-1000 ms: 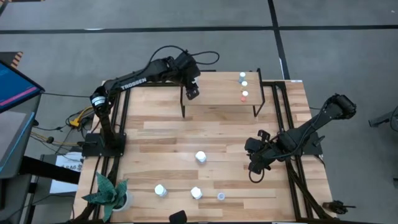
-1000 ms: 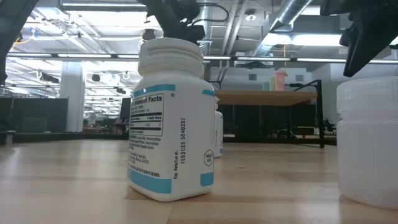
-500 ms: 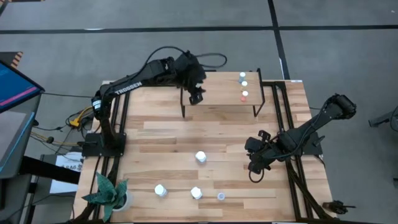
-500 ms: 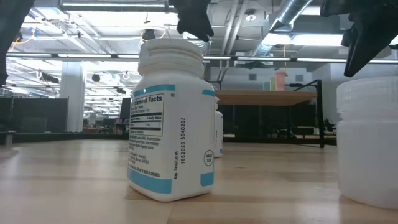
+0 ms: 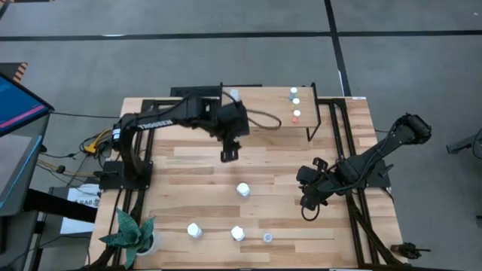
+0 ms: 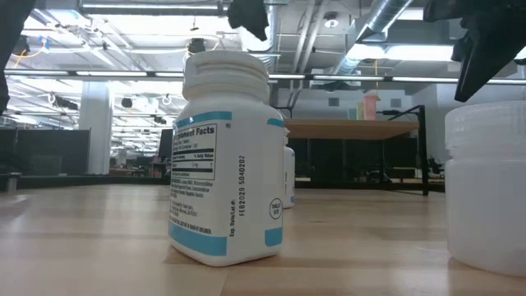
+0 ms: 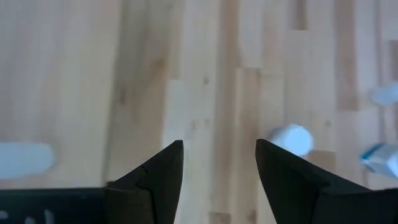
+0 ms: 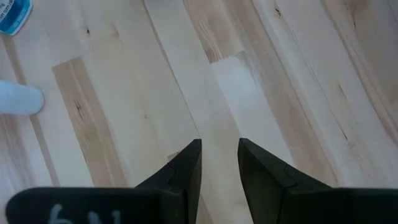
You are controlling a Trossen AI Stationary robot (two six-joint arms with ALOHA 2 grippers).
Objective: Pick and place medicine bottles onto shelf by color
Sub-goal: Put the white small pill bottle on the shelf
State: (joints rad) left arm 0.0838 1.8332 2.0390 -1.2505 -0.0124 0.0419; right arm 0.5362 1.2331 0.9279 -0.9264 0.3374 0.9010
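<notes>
Three white medicine bottles [image 5: 242, 189] stand upright, caps skyward; both arms' jaws gape, holding nothing.

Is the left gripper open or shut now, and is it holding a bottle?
Open and empty. In the left wrist view the left gripper shows bare tabletop between its parted fingers.

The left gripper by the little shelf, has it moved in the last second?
Yes. The left gripper has pulled off the shelf edge and toward the middle of the table, open and empty.
</notes>
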